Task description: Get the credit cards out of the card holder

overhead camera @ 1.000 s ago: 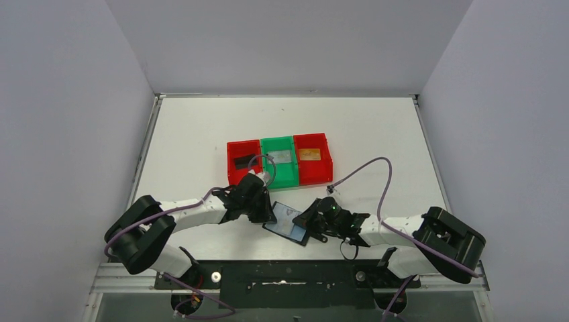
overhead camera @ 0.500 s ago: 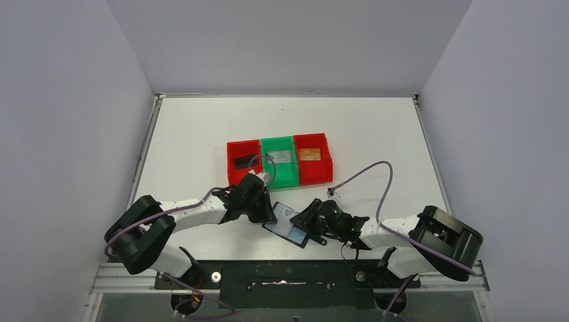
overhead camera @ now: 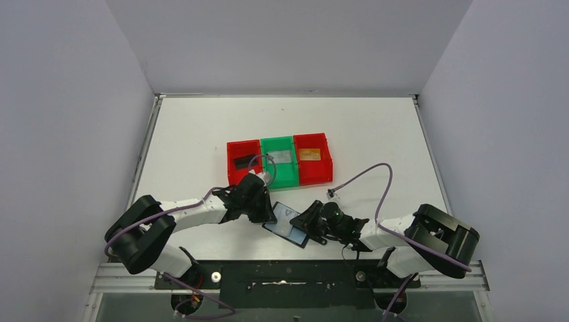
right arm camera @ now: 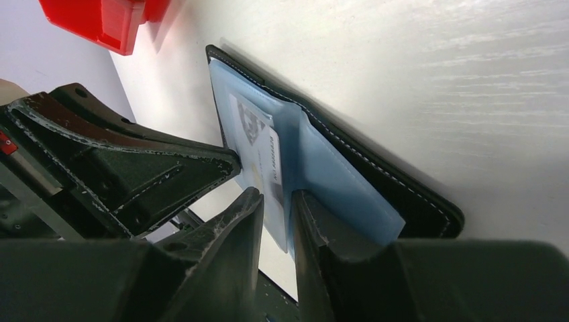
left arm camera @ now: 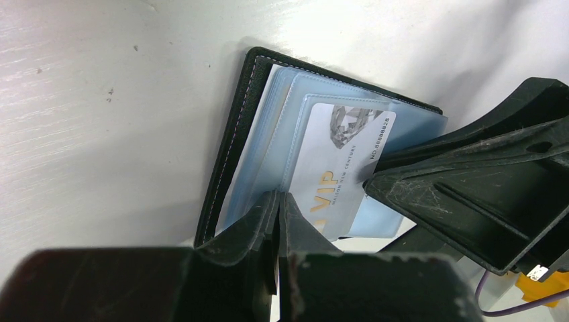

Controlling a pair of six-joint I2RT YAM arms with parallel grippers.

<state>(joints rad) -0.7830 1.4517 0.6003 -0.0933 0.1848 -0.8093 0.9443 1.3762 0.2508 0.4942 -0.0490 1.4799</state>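
The black card holder (overhead camera: 290, 228) lies open on the table between my grippers, blue-grey pockets up. A silver-grey VIP card (left arm camera: 335, 176) sticks partly out of a pocket. My left gripper (overhead camera: 269, 214) is shut on the holder's near pocket leaf in the left wrist view (left arm camera: 278, 196). My right gripper (overhead camera: 311, 222) is narrowly open in its own view (right arm camera: 276, 198), its fingers straddling the card's free edge (right arm camera: 255, 144), with a gap still showing beside the card. A black card (overhead camera: 240, 162), a silver card (overhead camera: 282, 156) and an orange-gold card (overhead camera: 309, 155) lie in the bins.
A red bin (overhead camera: 232, 173), a green bin (overhead camera: 283, 180) and a second red bin (overhead camera: 325, 176) stand in a row just behind the holder. A purple cable (overhead camera: 376, 176) loops over the table from the right arm. The table's front edge is close in front of the holder.
My right gripper has slid a little left, closer onto the holder and the card. The left gripper and the holder have stayed put.
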